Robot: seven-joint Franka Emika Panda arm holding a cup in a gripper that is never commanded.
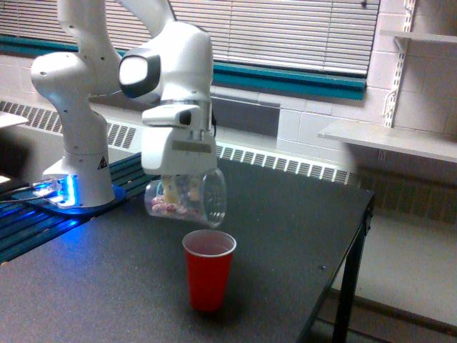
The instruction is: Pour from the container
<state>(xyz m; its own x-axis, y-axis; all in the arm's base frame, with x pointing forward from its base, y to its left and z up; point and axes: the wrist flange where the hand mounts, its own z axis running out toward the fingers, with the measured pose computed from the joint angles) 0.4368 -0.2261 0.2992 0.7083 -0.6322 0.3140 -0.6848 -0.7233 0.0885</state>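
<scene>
Right now the clear, slightly tapered plastic tumbler [187, 196] hangs in the air under the white robot arm's gripper [177, 187], tipped nearly onto its side with its open mouth toward the exterior view's right. It sits just above and a little to the exterior view's left of the opaque red plastic party cup [208, 269], which stands upright on the dark surface [285, 243]. The two are close but apart. The gripper is clamped across the tumbler's body from above; its fingers are partly blurred behind the clear wall, so exactly where they press is hard to read.

Small pinkish-white pieces [168, 208] lie heaped along the lower side of the tumbler, toward its closed end, none of them at the rim yet.

Judged from its look, the tumbler is light and thin-walled, likely to flex under a hard squeeze and smooth enough to slip, so a hold around the mid-body, away from the rim, seems right and leaves the mouth free. The loose pieces will probably slide in a rush once the tilt passes level. The red cup looks light too and appears empty; a knock from the rim could tip it. The mouth probably needs to line up over the cup's opening before tilting further.
</scene>
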